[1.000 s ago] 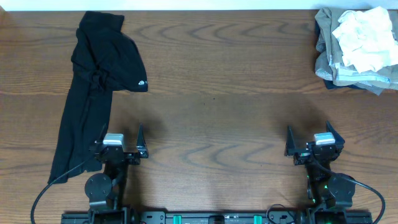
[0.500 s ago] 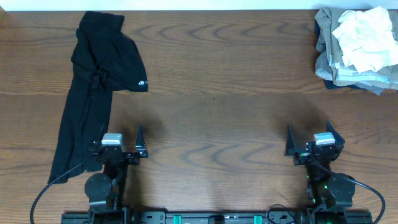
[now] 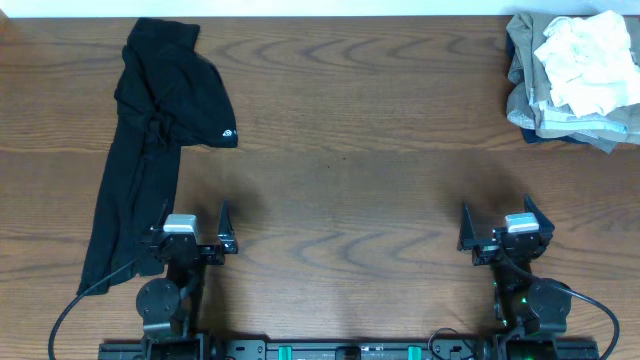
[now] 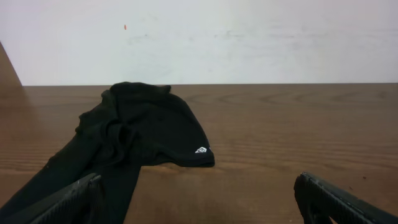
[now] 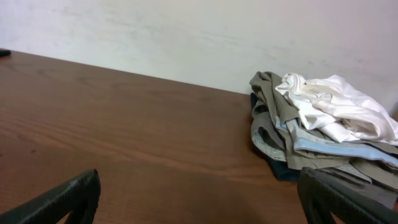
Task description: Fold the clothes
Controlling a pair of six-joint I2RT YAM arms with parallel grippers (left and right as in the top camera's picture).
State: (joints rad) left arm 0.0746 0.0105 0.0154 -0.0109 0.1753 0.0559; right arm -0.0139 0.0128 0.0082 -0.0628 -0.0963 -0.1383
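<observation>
Lying at far left: one black garment [image 3: 150, 150] [image 4: 137, 137], long and narrow, running from the table's far edge down toward the near left side.
Shape of it: upper part bunched and folded over itself, with creases gathered at the middle. The lower part trails as a flatter strip.
Mark: one small white logo [image 3: 229, 133] [image 4: 201, 150] at the right-hand hem of the bunched part.
Far right corner: one heap of clothes [image 3: 570, 90] [image 5: 292, 143], crumpled and unfolded.
Top of heap: a white garment [image 3: 585, 55] [image 5: 342, 112], rumpled.
Below it: olive-grey cloth, a pale blue band and something dark at the bottom. The number of pieces cannot be told.
Left gripper [image 3: 195, 212] [image 4: 199, 208]: jaws spread wide, nothing between them, at the near left. Its outer finger overlaps the black strip in the overhead view; whether they touch cannot be told.
Right gripper [image 3: 497, 212] [image 5: 199, 205]: jaws spread wide, nothing between them, near right, well apart from the heap.
Table [image 3: 340, 150]: dark brown wood grain.
Count: two grippers, one black garment, one mixed heap.
</observation>
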